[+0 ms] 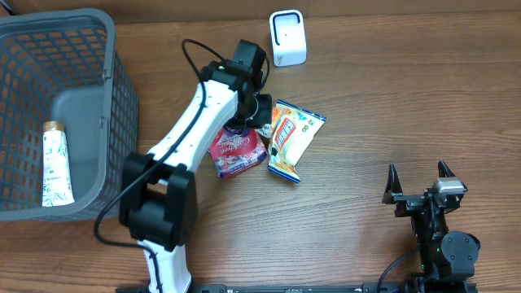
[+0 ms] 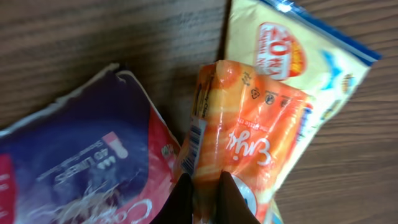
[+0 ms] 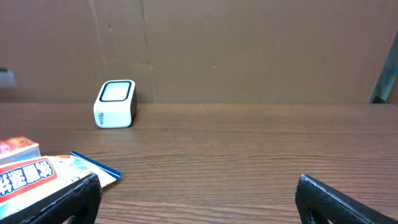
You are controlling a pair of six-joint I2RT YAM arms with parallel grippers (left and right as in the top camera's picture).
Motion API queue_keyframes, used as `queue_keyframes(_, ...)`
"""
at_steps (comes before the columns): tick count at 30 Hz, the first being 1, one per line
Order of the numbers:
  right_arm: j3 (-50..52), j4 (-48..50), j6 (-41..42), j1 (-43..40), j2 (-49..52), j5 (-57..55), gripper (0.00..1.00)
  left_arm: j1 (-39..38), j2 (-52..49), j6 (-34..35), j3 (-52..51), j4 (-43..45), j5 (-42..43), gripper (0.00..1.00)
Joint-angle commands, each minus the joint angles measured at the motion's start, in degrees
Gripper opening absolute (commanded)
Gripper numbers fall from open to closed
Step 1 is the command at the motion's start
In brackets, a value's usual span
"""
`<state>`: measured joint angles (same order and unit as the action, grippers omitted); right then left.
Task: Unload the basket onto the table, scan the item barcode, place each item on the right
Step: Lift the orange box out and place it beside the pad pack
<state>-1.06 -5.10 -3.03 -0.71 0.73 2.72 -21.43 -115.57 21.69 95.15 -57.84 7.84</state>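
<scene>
Just in front of the white barcode scanner (image 1: 287, 37), seen from above, the left gripper (image 1: 262, 114) is just above a small heap: an orange sachet (image 1: 279, 137) lying on a yellow packet (image 1: 308, 124), with a purple pouch (image 1: 238, 151) touching them on the side farther from the scanner. The right gripper (image 1: 417, 168) sits well apart from the scanner, jaws spread, holding nothing.

From the left wrist, the fingers (image 2: 233, 199) are pinched on the lower edge of the orange sachet, and its barcode (image 2: 195, 147) runs along a folded side. To my eye that is a thin bite on slick film. Lifted quickly, the sachet could slide out or drag the yellow packet along. Sitting on a crease, the barcode might also reach the scanner wrinkled or turned away and fail to read.

From the right wrist, the scanner's window looks to face upward, so the code would need presenting face down.
</scene>
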Motion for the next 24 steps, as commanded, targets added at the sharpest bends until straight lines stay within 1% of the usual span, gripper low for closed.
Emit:
queue_keyframes(1,0.59,0.42,0.17,0.22,-0.57,-0.09,1.00,-1.07,-2.10,2.19,-0.26,-1.22,-0.04,0.04)
queue_keyframes(8,0.59,0.42,0.17,0.22,-0.57,-0.09,1.00,-3.41,-2.16,2.14,-0.26,-2.54,5.68,0.05)
queue_keyframes(11,0.59,0.42,0.17,0.22,-0.57,-0.09,1.00,-4.31,-2.16,2.12,-0.22,-2.93,5.73,0.12)
queue_keyframes(14,0.59,0.42,0.17,0.22,-0.57,-0.09,1.00,-4.48,-2.16,2.12,-0.17,-3.54,5.75,0.16)
queue_keyframes(17,0.59,0.42,0.17,0.22,-0.57,-0.09,1.00,-4.39,-2.16,1.42,0.11,-4.39,5.73,0.28)
queue_keyframes(19,0.59,0.42,0.17,0.22,-0.57,-0.09,1.00,-4.07,-2.14,0.02,0.98,-5.64,5.68,0.40)
queue_keyframes(20,0.59,0.42,0.17,0.22,-0.57,-0.09,1.00,-3.48,-2.12,-0.46,3.02,-8.20,5.01,0.45)
queue_keyframes(24,0.59,0.42,0.17,0.22,-0.57,-0.09,1.00,-1.79,-2.05,-1.07,10.32,-15.02,2.91,0.47)
